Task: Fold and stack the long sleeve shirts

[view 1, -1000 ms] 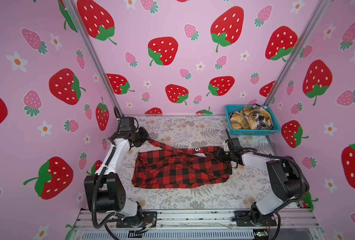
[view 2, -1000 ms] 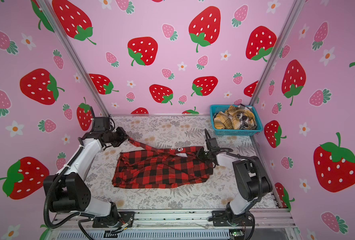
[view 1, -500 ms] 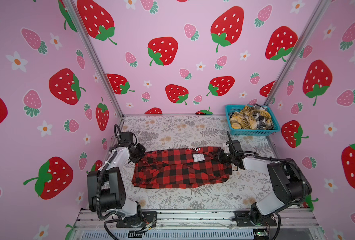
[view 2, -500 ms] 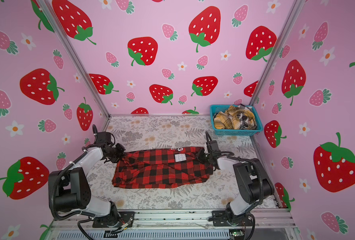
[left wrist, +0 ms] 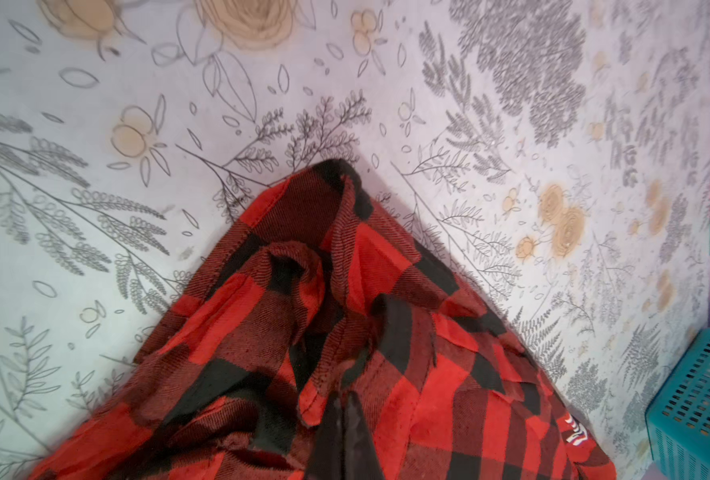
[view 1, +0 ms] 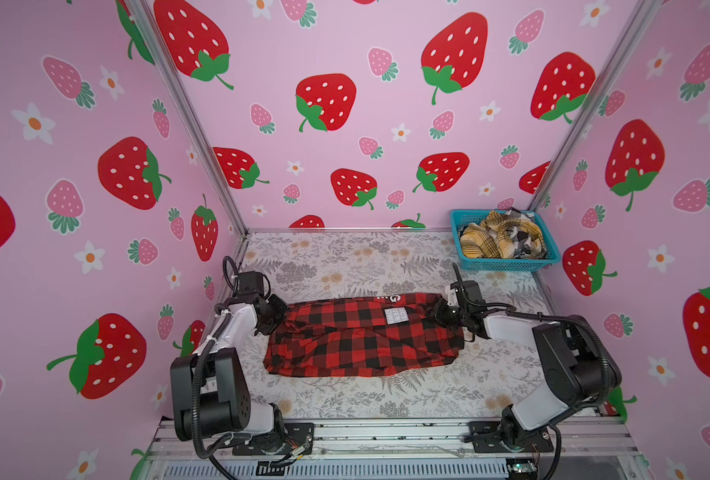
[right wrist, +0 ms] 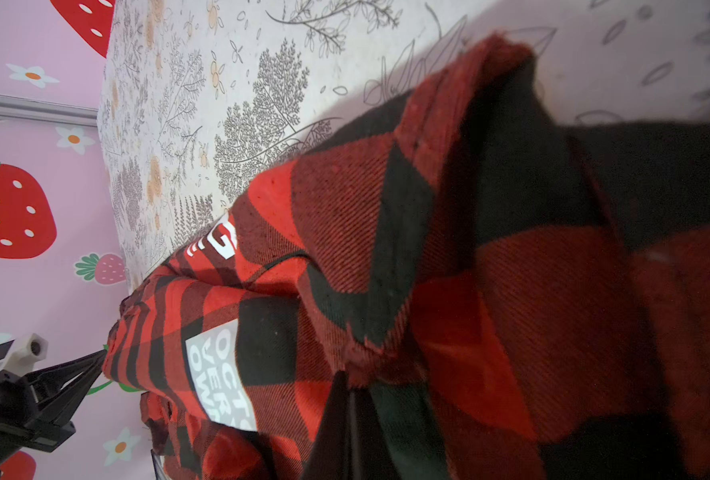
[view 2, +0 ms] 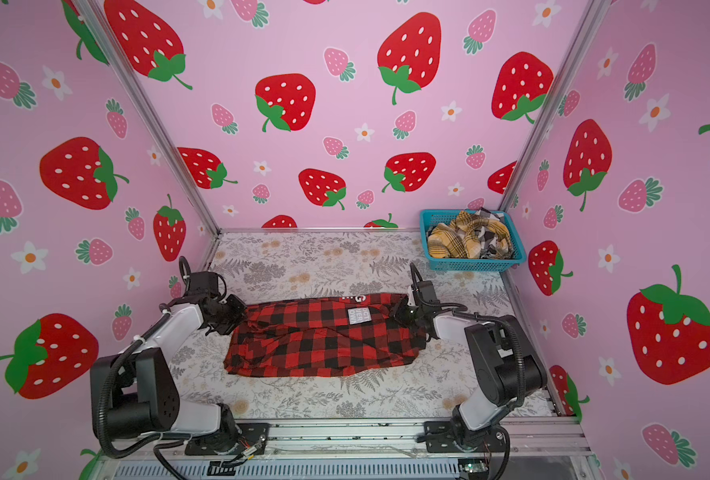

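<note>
Top views, red-and-black shirt (view 1: 361, 336): lies folded in a wide, rumpled band on the middle of the table (view 1: 345, 257). Its long side runs left to right, and both top views show it so.
Top views, white label (view 1: 395, 316): a patch with block lettering faces up near the shirt's far edge, right of the middle.
Top views, left gripper (view 1: 280, 318): sits low at the shirt's left end, fingers pressed together on the far left corner of the cloth.
Top views, right gripper (view 1: 436, 311): sits low at the shirt's right end, fingers pressed together on the far right corner.
Top views, teal basket (view 1: 507, 264): stands in the table's far right corner, well apart from the folded shirt.
Top views, basket contents: the mustard-yellow plaid shirt (view 1: 480, 243) and the black-white plaid shirt (view 1: 526, 241) lie crumpled together inside.
Left wrist, left gripper (left wrist: 345, 415): the dark fingertips meet with no gap and pinch a hem of the red-and-black cloth, which bunches in folds ahead of them.
Left wrist, surroundings: a point of the shirt rests on the table, with the teal basket at the picture's edge.
Right wrist, right gripper (right wrist: 347, 399): the fingertips are closed tight on a gathered fold of the same shirt, and the white label lies beyond.
Right wrist, far end: the left gripper shows at the shirt's other end, its tips drawn to a point on the cloth's edge.
</note>
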